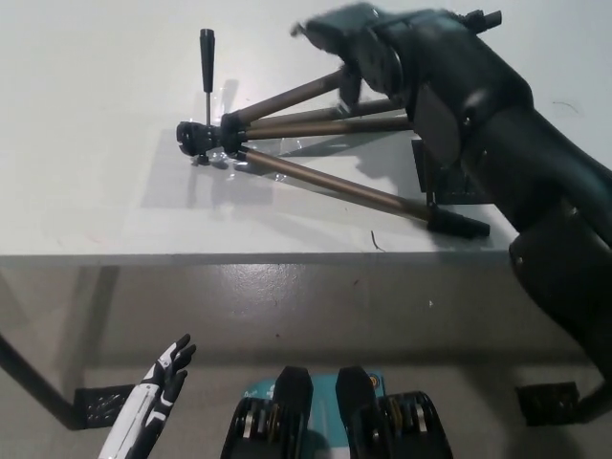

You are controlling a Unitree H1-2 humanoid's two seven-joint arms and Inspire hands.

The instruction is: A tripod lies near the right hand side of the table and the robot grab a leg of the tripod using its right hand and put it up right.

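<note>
Now one tripod (287, 134) lies flat, right robot hand (349, 48) above one leg, grip unclear; left robot hand (158, 387) open.

My right arm (497, 124) is bulky, matte black, with rounded segments. My left hand (153, 397) is slim and white with black finger accents

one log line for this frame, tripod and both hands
tripod: lying on table | right hand: over upper leg, grasp unclear | left hand: resting low, open

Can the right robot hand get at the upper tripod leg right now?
Probably yes: the right robot hand hangs right over the upper leg of the lying tripod, nothing between them.
</note>
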